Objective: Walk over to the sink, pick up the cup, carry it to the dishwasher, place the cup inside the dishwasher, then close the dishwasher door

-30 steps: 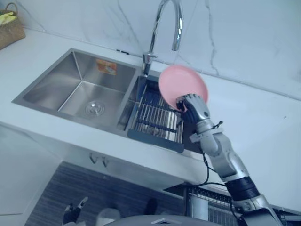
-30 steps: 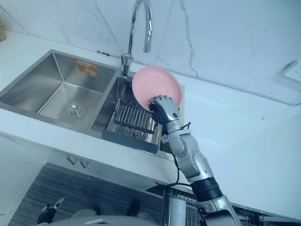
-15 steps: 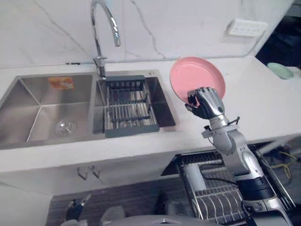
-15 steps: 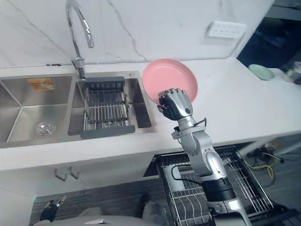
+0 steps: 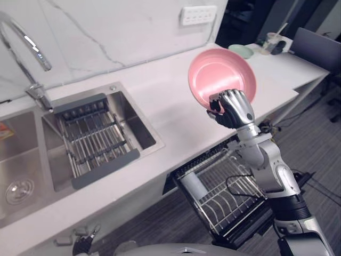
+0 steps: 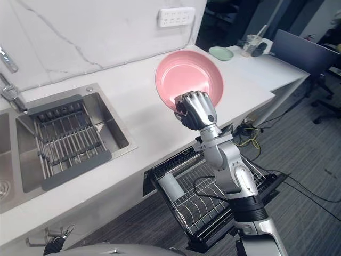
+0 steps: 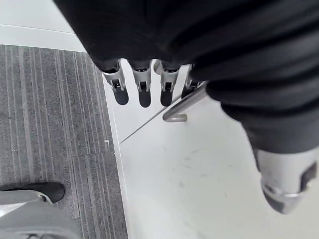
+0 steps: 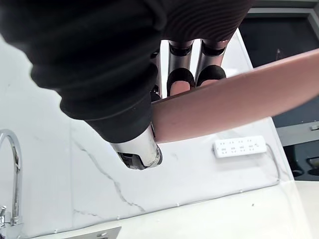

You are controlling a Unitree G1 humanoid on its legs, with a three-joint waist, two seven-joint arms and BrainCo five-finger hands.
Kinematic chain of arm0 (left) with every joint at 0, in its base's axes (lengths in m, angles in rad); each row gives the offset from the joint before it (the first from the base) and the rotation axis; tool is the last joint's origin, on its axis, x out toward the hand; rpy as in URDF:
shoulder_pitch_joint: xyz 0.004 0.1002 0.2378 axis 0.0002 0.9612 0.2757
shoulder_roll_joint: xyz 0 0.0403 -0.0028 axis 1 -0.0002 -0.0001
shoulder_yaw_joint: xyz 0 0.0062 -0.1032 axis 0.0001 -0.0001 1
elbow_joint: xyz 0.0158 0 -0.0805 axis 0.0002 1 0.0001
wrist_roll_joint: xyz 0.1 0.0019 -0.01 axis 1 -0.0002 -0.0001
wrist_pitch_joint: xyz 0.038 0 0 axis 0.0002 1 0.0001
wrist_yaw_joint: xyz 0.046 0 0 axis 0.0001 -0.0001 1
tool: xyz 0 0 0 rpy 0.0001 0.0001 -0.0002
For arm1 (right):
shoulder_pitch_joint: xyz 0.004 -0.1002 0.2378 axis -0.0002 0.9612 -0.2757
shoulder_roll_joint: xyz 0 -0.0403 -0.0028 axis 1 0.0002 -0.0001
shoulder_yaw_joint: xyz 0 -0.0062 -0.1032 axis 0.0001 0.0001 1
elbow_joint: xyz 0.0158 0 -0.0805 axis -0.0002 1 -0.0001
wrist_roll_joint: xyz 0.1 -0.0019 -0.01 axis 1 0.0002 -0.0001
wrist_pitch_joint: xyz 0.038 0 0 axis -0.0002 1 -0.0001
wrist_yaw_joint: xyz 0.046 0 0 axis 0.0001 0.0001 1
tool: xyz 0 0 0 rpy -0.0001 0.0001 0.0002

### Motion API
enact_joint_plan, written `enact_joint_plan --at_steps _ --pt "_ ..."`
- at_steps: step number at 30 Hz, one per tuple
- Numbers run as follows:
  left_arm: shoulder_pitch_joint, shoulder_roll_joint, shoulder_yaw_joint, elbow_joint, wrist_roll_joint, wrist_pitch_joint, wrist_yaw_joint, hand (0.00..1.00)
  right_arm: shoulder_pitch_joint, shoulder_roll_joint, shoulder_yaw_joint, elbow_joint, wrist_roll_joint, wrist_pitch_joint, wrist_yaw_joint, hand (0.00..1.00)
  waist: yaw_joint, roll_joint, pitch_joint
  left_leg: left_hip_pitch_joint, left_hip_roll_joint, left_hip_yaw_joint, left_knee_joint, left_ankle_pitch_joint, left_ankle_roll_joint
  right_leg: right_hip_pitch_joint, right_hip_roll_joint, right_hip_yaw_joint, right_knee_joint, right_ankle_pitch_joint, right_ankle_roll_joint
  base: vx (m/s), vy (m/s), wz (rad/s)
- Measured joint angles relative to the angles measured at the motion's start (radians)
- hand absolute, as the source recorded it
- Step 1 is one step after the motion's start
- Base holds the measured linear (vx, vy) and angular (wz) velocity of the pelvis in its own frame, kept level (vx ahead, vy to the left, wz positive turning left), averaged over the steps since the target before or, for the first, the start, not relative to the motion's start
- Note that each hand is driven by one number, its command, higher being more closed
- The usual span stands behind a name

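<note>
The thing in hand is a pink plate (image 5: 221, 74), not a cup. My right hand (image 5: 233, 110) is shut on its lower rim and holds it upright above the white counter's front edge (image 5: 176, 144). In the right wrist view the fingers (image 8: 179, 74) curl over the plate's rim (image 8: 239, 99), with the thumb under it. Below and in front, the dishwasher's wire rack (image 5: 224, 192) is pulled out from under the counter. My left hand (image 7: 144, 89) hangs open beside a white cabinet door, above the grey floor.
The steel sink with its drain rack (image 5: 90, 138) and tap (image 5: 32, 48) lies to the left. A wall socket (image 5: 198, 15) is behind the counter. A green dish (image 5: 241, 50) and a container (image 5: 274, 41) stand on the far table.
The camera has swung right, away from the sink. My right hand has carried the pink plate from above the drain rack to above the counter's front edge, over the open dishwasher rack.
</note>
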Motion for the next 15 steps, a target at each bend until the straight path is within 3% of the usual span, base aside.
enact_joint_plan --at_steps 6,15 --pt "0.001 0.000 -0.010 0.001 0.005 0.006 -0.003 0.00 0.038 0.000 -0.007 0.000 0.001 0.015 0.000 1.00 0.003 -0.001 0.001 0.048 -0.014 -0.018 -0.036 0.024 0.001 0.050 0.011 0.020 -0.062 0.051 -0.007 0.01 0.036 0.00" --pt "0.004 0.002 -0.028 0.017 0.023 0.008 -0.002 0.00 0.135 0.043 -0.157 -0.023 0.008 0.043 -0.008 1.00 -0.015 -0.006 0.006 0.060 -0.033 -0.027 -0.080 0.024 0.001 0.049 0.014 0.074 -0.113 0.094 0.000 -0.03 0.043 -0.12"
